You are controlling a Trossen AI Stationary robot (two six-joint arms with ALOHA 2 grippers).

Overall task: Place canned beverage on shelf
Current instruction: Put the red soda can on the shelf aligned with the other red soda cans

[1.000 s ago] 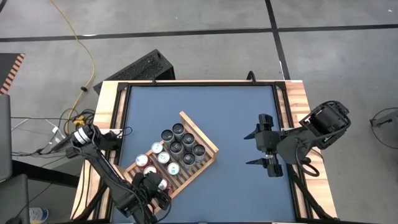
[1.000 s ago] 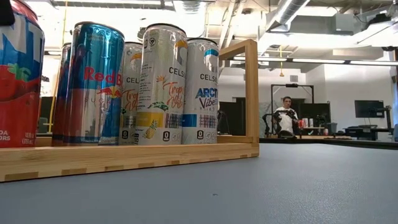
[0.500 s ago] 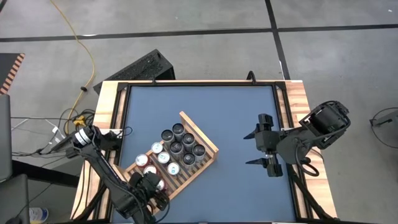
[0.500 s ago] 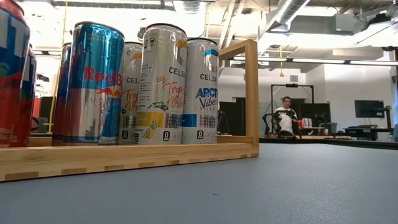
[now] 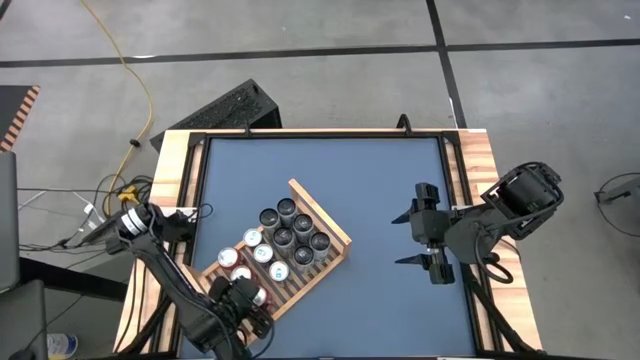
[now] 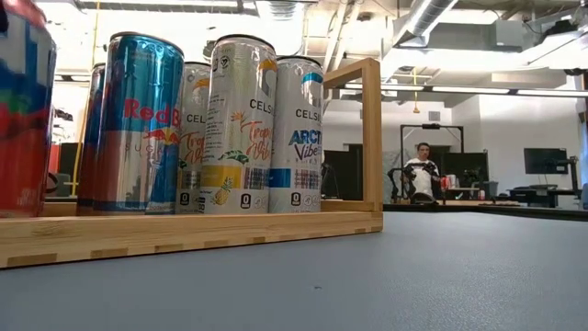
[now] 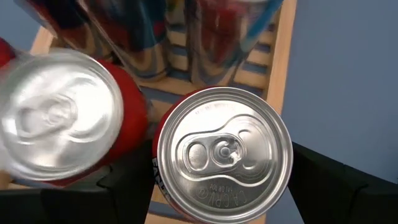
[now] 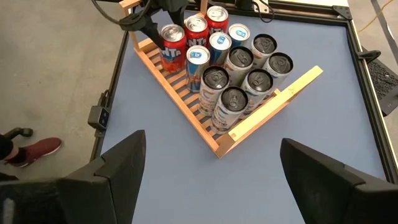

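Note:
The shelf [image 5: 322, 228] is a light wooden slatted rack with a raised frame, lying askew on the blue table left of centre. Several upright cans [image 5: 292, 236] stand on its slats. My left gripper [image 5: 245, 300] is at the shelf's near-left end, shut on a red can [image 7: 224, 152] that stands upright beside another red can [image 7: 59, 118]. The held can shows blurred at the left of the low view [image 6: 23, 110]. My right gripper [image 5: 408, 240] is open and empty over the table's right part. My left gripper pinches the red can between its two fingers [image 7: 134, 186], on opposite sides of the can's wall [image 7: 157, 177] just below the top rim. The fingers come from above, pointing down. The can is upright; whether its bottom rests on the slats is hidden.
The shelf's raised frame [image 6: 370, 133] stands on its far-right side. Silver and blue cans [image 8: 242, 74] fill the frame end, red cans [image 8: 196, 31] the other end. Bare blue table [image 5: 380, 180] lies right of the shelf. A person [image 6: 424, 170] sits far off in the room.
My left gripper has shifted the red can a little toward the table's left edge at the shelf's near-left end. The can has stayed upright. The shelf, the other cans and my right arm have kept still.

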